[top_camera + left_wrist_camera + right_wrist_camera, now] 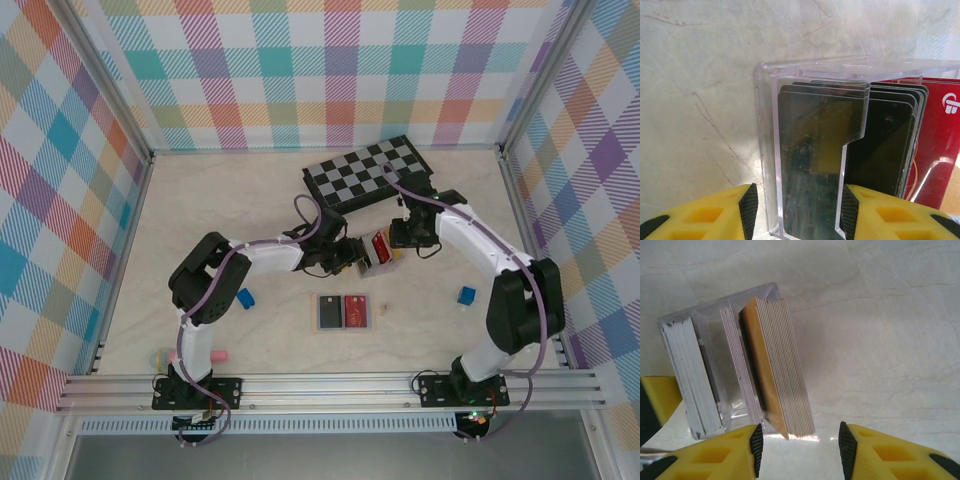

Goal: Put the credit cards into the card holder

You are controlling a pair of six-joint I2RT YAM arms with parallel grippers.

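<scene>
From the top camera, my left claw [356,256] and my right claw [402,244] face each other mid-table with an upright red card [380,245] between them, about as near one arm as the other; closer to my bases I count two more credit cards, a dark card [328,311] and a flat red card [355,311], side by side in one grey tray [343,329]; also two blue blocks [245,298] [466,295], one checkerboard [370,172] and one pink pen [215,355]. From my left wrist, the clear card holder [765,125] stands straight ahead, long axis running away from me, with dark cards in one stack inside; my left claw [799,212] flanks its near end, and I cannot tell whether the jaws press it yet. From my right wrist, the card holder [715,325] lies ahead and left; one tan-faced stack [785,365] leans at its right side, long axis pointing toward me; my right claw [799,440] stands spread, with bare table showing between the stack and one pad.
</scene>
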